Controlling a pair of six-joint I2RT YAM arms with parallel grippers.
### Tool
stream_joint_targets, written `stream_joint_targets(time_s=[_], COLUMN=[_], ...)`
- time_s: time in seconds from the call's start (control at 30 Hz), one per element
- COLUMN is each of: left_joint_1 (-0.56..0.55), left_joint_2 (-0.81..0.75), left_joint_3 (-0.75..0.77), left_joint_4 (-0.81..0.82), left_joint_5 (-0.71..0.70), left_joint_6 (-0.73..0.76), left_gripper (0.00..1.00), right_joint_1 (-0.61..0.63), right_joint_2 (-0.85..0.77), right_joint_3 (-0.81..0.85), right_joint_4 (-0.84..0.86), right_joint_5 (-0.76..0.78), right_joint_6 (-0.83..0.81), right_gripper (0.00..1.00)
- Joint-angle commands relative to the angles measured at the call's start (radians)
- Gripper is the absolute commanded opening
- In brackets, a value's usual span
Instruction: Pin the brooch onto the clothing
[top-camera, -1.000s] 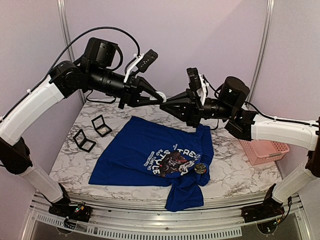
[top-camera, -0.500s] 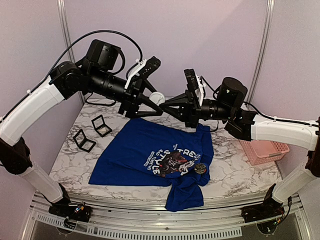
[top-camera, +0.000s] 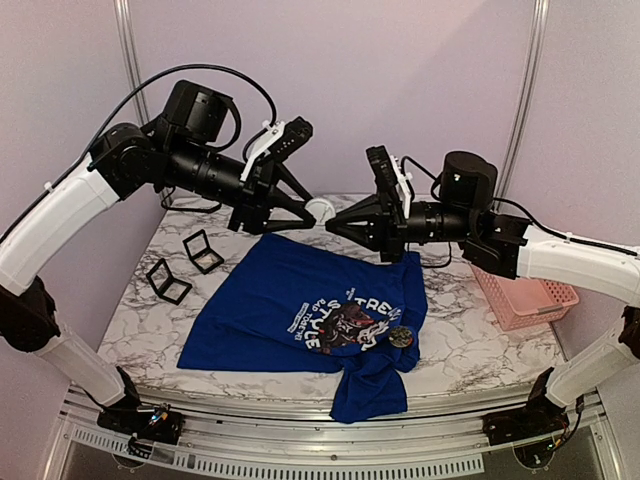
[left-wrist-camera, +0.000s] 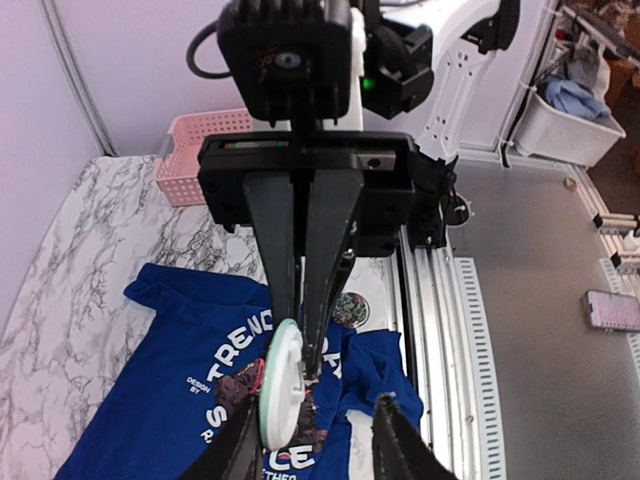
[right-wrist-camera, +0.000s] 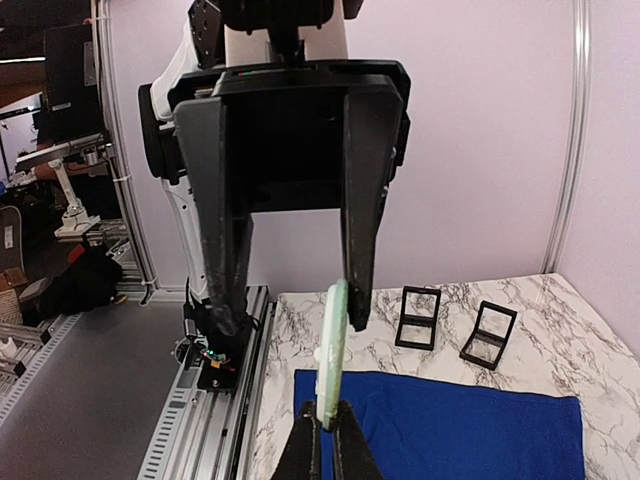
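The clothing, a royal-blue T-shirt (top-camera: 270, 300) (left-wrist-camera: 170, 340) (right-wrist-camera: 460, 430), lies spread on the marble table with its print up. The brooch (top-camera: 401, 336) (left-wrist-camera: 350, 308), a small dark disc with green-gold glints, rests at the shirt's right edge beside the print. Both grippers meet in the air above the shirt. My right gripper (top-camera: 329, 222) (right-wrist-camera: 322, 428) (left-wrist-camera: 308, 362) is shut on the lower edge of a pale white-green disc (top-camera: 320, 208) (right-wrist-camera: 333, 345) (left-wrist-camera: 283, 385). My left gripper (top-camera: 308, 212) (left-wrist-camera: 320, 440) (right-wrist-camera: 296, 312) is open around that disc, which lies close to one of its fingers.
Two small black square boxes (top-camera: 203, 251) (top-camera: 168, 281) stand open on the table left of the shirt; the right wrist view shows these boxes (right-wrist-camera: 417, 318) (right-wrist-camera: 488, 335) too. A pink basket (top-camera: 525, 300) (left-wrist-camera: 200, 150) sits at the table's right edge.
The left gripper, shut on the pale disc a second ago, has opened and drawn back slightly to the left. The right gripper now holds the disc.
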Motion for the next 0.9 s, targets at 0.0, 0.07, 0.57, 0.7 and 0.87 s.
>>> stream_joint_targets(time_s=[0.0, 0.07, 0.57, 0.7, 0.87], left_joint_1=[0.004, 0.001, -0.009, -0.009, -0.014], left_joint_2=[-0.009, -0.007, -0.015, -0.02, -0.013], left_joint_3=[-0.036, -0.033, -0.058, -0.056, -0.056], left_joint_4=[0.015, 0.016, 0.039, 0.111, 0.131], left_joint_5=[-0.028, -0.053, -0.053, -0.085, -0.073], left_joint_6=[-0.047, -0.048, -0.082, -0.142, -0.161], left_gripper=[0.3, 0.27, 0.0, 0.0, 0.0], right_joint_1=[-0.005, -0.006, -0.005, -0.005, -0.006], right_joint_2=[-0.033, -0.031, -0.036, -0.019, 0.015], right_joint_3=[0.023, 0.022, 0.013, -0.014, -0.04], right_joint_4=[-0.083, -0.083, -0.057, 0.065, 0.179], right_joint_5=[-0.011, -0.015, 0.035, 0.003, -0.014], right_joint_6=[-0.039, -0.036, -0.029, 0.031, 0.118], right_gripper=[0.0, 0.0, 0.02, 0.29, 0.18])
